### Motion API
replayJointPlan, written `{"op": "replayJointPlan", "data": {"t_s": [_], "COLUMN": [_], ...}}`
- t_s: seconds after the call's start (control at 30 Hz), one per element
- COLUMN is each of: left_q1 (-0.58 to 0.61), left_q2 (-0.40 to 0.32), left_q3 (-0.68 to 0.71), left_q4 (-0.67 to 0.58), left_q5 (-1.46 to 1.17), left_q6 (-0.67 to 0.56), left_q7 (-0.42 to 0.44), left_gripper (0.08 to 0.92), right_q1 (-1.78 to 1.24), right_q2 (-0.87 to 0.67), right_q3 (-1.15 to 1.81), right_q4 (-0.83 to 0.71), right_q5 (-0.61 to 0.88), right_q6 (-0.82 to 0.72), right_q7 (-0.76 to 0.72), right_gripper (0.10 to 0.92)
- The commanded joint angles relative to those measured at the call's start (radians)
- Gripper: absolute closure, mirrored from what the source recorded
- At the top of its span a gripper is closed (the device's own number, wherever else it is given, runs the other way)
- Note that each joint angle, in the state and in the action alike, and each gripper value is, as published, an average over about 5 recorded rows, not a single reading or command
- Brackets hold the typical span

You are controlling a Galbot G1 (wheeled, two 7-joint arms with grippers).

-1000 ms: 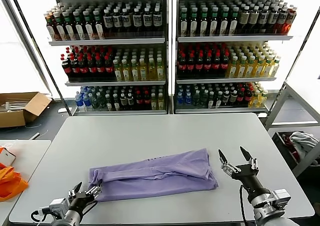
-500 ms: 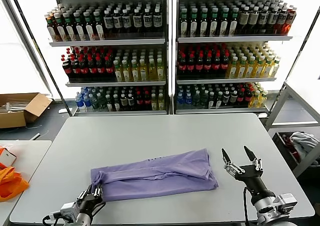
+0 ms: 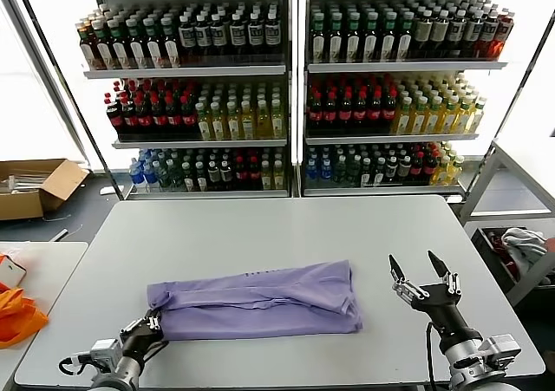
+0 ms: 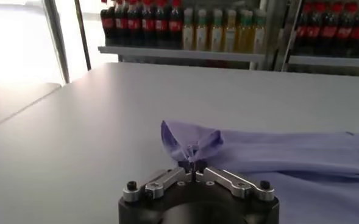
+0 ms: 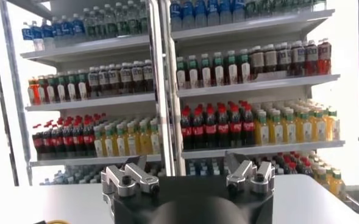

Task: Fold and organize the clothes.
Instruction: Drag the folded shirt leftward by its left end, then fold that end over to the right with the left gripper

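T-shirt [image 3: 256, 301] pulled leftward | left gripper [image 3: 151, 324] pinching corner

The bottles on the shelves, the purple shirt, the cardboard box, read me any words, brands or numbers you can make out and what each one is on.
No text can be read here.
Bottles on the shelves: labels show only as colour bands, too small to read.
Lavender T-shirt: a faint dark mark near its far edge, not legible.
Cardboard box: no readable print.
Left end effector, pinching the shirt corner: no markings visible.
Right end effector, open beside the shirt: no markings visible.
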Motion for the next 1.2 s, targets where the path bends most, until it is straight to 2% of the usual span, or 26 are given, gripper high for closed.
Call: {"op": "replayJointPlan", "data": {"t_s": [0.03, 0.17, 0.33, 0.5, 0.7, 0.93, 1.2], "left_q1": [-0.023, -0.020, -0.038, -0.047, -0.091, -0.142, -0.208], "left_q2": [0.295, 0.358, 0.380, 0.338, 0.239, 0.240, 0.209], "left_q3": [-0.339, -0.402, -0.427, -0.375, -0.203, 0.031, 0.169], "left_q4": [0.242, 0.273, 0.192, 0.007, -0.164, -0.147, -0.069], "left_q5": [-0.062, -0.129, -0.163, -0.204, -0.214, -0.223, -0.229], "left_q6": [-0.127, -0.124, -0.073, -0.003, 0.063, 0.075, 0.092], "left_q7": [0.248, 0.259, 0.273, 0.264, 0.229, 0.175, 0.138], "left_gripper": [0.907, 0.907, 0.907, 0.907, 0.907, 0.907, 0.906], "right_q1": [-0.004, -0.005, -0.004, -0.014, -0.026, -0.029, -0.039], "right_q2": [-0.004, -0.003, -0.001, 0.000, 0.014, 0.038, 0.064], "right_q3": [0.005, 0.001, -0.008, -0.003, -0.005, 0.010, 0.020], "right_q4": [0.004, 0.002, 0.001, 0.010, 0.017, 0.029, 0.039], "right_q5": [0.001, 0.000, -0.008, -0.013, -0.031, -0.044, -0.060], "right_q6": [0.003, 0.005, 0.005, 0.005, 0.005, -0.001, -0.003], "right_q7": [0.001, 0.001, 0.002, 0.002, 0.000, 0.001, 0.000], "right_gripper": [0.203, 0.203, 0.203, 0.203, 0.203, 0.203, 0.203]}}
